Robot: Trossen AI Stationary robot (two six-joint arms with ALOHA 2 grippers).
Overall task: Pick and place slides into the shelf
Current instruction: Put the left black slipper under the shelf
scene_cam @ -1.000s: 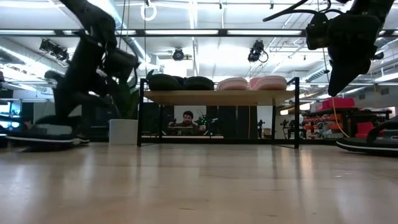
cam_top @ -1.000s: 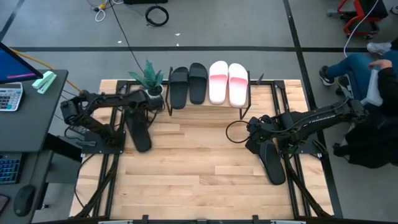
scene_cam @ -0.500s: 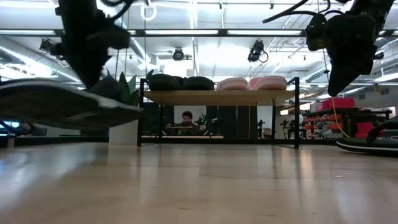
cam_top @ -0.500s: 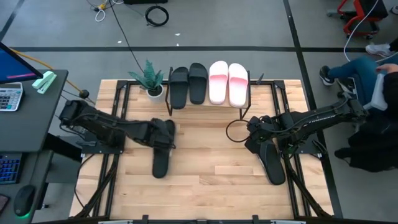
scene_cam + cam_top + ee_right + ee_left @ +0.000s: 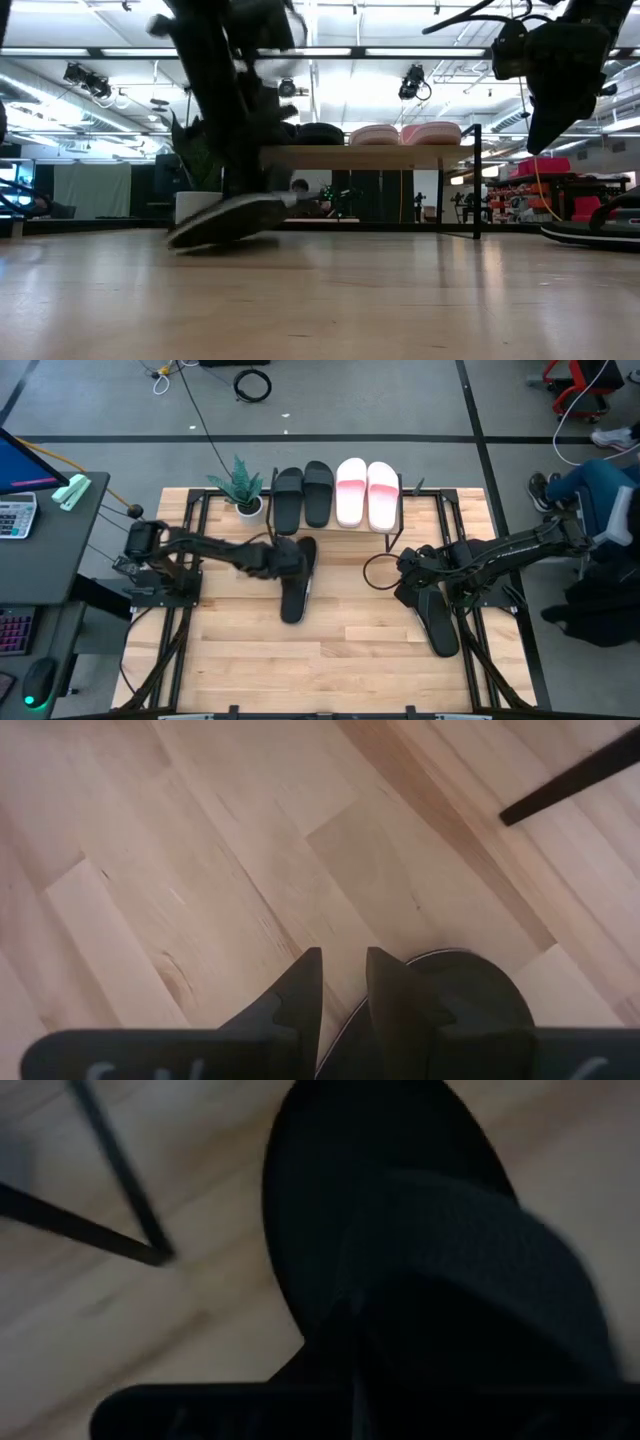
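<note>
Left claw [image 5: 288, 560]: grasping a black slide [image 5: 296, 582] at mid-bench, just before the shelf [image 5: 388, 532].
Right claw [image 5: 341, 982]: fingers nearly closed, empty, over another black slide [image 5: 437, 622].
Shelf top: four slides.

Four slides [image 5: 328, 493] atop shelf [image 5: 370, 156], plant [image 5: 240, 485] left of it.

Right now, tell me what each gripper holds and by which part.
The left gripper holds a black slide, apparently by its strap end. The right gripper holds nothing, hovering above another black slide.
</note>
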